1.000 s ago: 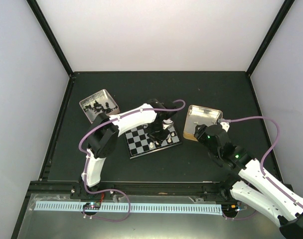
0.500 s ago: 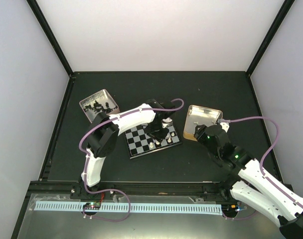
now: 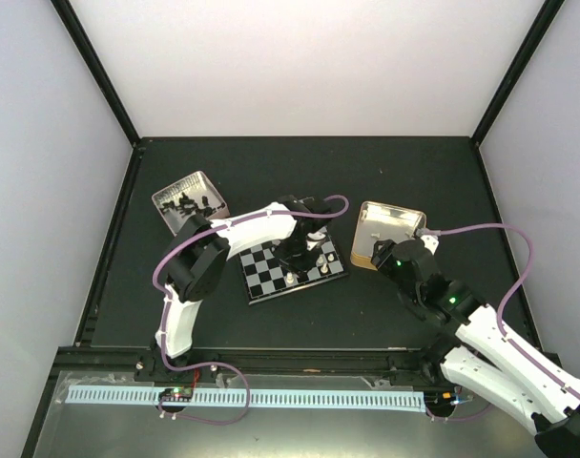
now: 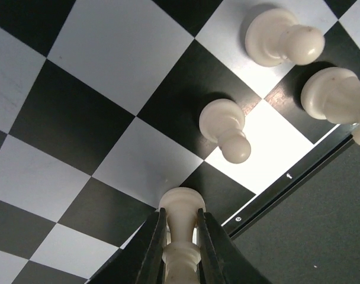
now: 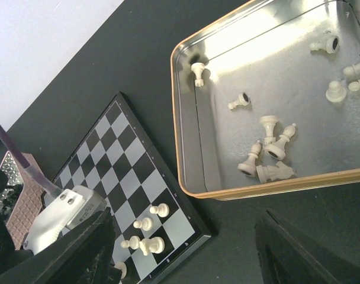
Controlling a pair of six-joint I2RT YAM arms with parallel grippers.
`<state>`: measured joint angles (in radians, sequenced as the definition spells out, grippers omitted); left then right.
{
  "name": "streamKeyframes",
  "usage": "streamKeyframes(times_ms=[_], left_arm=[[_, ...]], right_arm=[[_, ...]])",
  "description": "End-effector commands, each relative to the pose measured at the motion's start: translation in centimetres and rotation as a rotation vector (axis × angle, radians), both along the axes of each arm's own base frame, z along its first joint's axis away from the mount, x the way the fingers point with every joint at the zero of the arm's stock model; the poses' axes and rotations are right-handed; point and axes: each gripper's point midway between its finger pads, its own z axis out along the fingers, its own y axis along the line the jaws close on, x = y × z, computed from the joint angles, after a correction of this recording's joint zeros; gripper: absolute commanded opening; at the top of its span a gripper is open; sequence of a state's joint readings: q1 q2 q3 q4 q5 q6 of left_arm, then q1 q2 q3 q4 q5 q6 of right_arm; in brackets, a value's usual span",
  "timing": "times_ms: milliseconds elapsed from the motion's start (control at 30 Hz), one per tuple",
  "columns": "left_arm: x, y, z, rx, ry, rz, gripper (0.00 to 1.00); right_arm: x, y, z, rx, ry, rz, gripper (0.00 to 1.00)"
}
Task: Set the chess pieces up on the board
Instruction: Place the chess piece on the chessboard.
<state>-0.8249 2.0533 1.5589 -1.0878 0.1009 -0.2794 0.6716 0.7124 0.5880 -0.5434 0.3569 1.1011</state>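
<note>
left fingers (image 4: 151, 253) clamped on white piece (image 4: 181, 208), upright for seating at board (image 4: 109, 53) edge | right fingers (image 5: 298, 254) apart, poised near tin (image 5: 195, 148)

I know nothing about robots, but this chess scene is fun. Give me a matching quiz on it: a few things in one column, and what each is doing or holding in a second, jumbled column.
Things:
1. left gripper
2. right gripper
3. gold-rimmed tin
4. left tray

States:
A. contains loose black pieces
B. open, holding nothing
C. clamped on a white piece at the board
D. contains loose white pieces

Pairs: 1-C, 2-B, 3-D, 4-A.
</note>
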Motion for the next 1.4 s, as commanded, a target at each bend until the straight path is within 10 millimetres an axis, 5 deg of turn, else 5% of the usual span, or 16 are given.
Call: streamKeyframes(times_ms=[0, 700, 1033, 1367], left_arm=[[-0.3, 0.1, 0.7, -0.023, 0.0, -0.015, 0.13], [-0.3, -1.1, 1.1, -0.081, 0.004, -0.019, 0.23], [-0.3, -1.8, 1.5, -0.112, 0.015, -0.031, 0.19], [-0.5, -2.2, 2.0, -0.138, 0.027, -0.036, 0.28]], right_arm=[[0.3, -0.3, 0.1, -0.001, -0.019, -0.017, 0.65], [0.3, -0.2, -0.1, 0.001, -0.015, -0.012, 0.65], [0.3, -0.2, -0.1, 0.001, -0.016, -0.012, 0.66], [0.3, -0.3, 0.1, -0.002, -0.02, -0.014, 0.66]])
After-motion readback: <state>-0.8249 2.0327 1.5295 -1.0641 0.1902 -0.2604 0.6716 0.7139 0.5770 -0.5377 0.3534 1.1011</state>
